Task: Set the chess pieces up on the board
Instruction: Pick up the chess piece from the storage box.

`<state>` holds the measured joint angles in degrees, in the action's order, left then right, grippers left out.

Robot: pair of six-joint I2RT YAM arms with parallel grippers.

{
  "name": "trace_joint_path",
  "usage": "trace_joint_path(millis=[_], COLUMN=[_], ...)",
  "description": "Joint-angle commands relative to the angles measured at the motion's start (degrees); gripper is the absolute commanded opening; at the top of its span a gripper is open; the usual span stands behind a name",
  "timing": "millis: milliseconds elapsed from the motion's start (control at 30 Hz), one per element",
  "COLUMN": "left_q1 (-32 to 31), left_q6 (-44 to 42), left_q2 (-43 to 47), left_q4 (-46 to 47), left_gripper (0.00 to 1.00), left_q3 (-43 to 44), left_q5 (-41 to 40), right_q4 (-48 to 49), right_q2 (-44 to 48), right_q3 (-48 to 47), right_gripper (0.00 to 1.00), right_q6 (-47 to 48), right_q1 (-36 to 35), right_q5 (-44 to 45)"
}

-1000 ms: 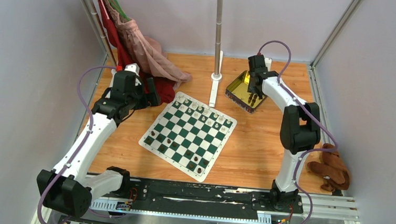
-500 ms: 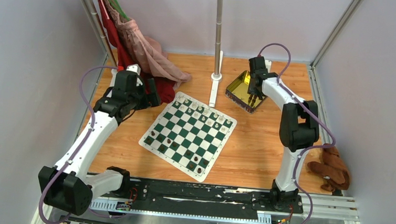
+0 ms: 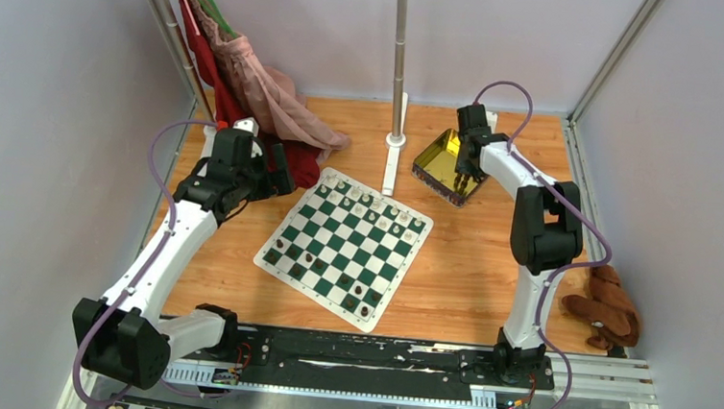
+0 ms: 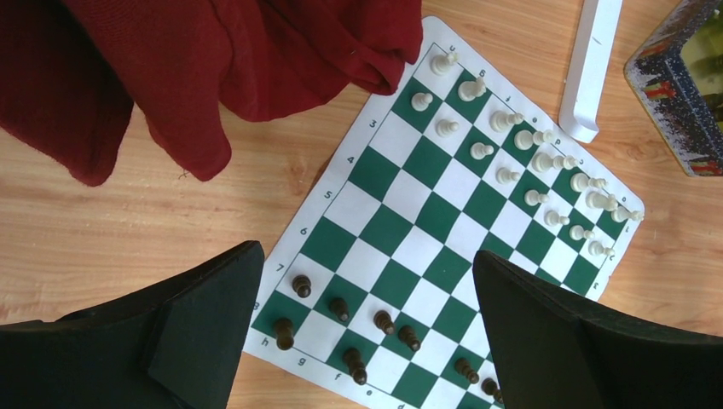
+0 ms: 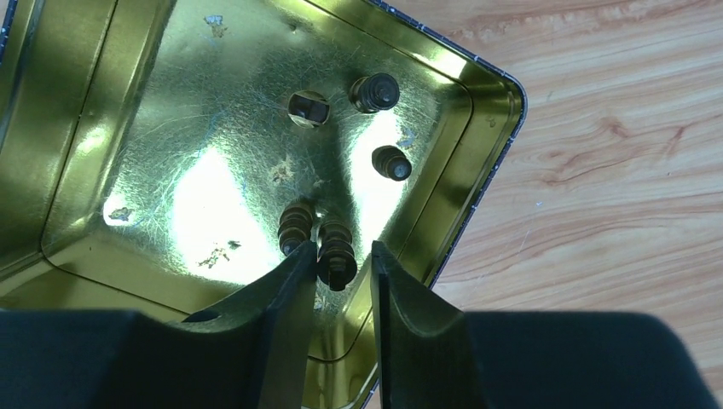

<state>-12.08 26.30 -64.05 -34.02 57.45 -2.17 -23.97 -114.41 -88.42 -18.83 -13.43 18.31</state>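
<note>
The green and white board [image 3: 346, 247] lies on the wooden table; it also shows in the left wrist view [image 4: 426, 221]. Cream pieces [image 4: 529, 162] stand along its far rows and several dark pieces [image 4: 375, 324] along its near rows. My left gripper [image 4: 367, 256] is open and empty, held above the board's left corner [image 3: 278, 175]. My right gripper [image 5: 341, 247] is down inside the gold tin [image 5: 68, 85], at back right in the top view [image 3: 464, 168]. Its fingers stand narrowly apart around a dark piece [image 5: 334, 239], which touches the left finger, with a gap to the right one. Other dark pieces [image 5: 375, 92] lie in the tin.
Red and pink clothes [image 3: 251, 91] hang at back left and drape close to the board's far corner [image 4: 170, 68]. A metal pole [image 3: 399, 63] with a white base strip [image 4: 588, 68] stands between board and tin [image 3: 434, 157]. A brown soft toy [image 3: 610, 313] lies at right.
My right gripper has shifted slightly to the front and right, lower into the tin. The left arm has barely moved, and the pieces on the board have not moved.
</note>
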Motion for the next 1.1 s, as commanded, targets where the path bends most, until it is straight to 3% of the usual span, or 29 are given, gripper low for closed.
trace_joint_path(millis=[0,667,1067], left_q1=[0.4,0.4,0.4], left_q6=[-0.6,-0.4,-0.2], left_q2=[-0.3,-0.3,-0.1], left_q4=[0.0,-0.4,-0.2], left_gripper=[1.0,1.0,1.0], left_q3=[1.7,2.3,2.2], left_q5=[-0.5,-0.3,-0.1], right_q4=[0.7,0.7,1.4], right_q2=[-1.0,-1.1,0.8], right_q3=[0.4,2.2,2.8], right_gripper=[0.32,0.28,0.02], right_q6=[-1.4,-2.5,-1.3], right_q1=[1.3,1.7,2.0], right_q5=[-0.5,-2.6,-1.5])
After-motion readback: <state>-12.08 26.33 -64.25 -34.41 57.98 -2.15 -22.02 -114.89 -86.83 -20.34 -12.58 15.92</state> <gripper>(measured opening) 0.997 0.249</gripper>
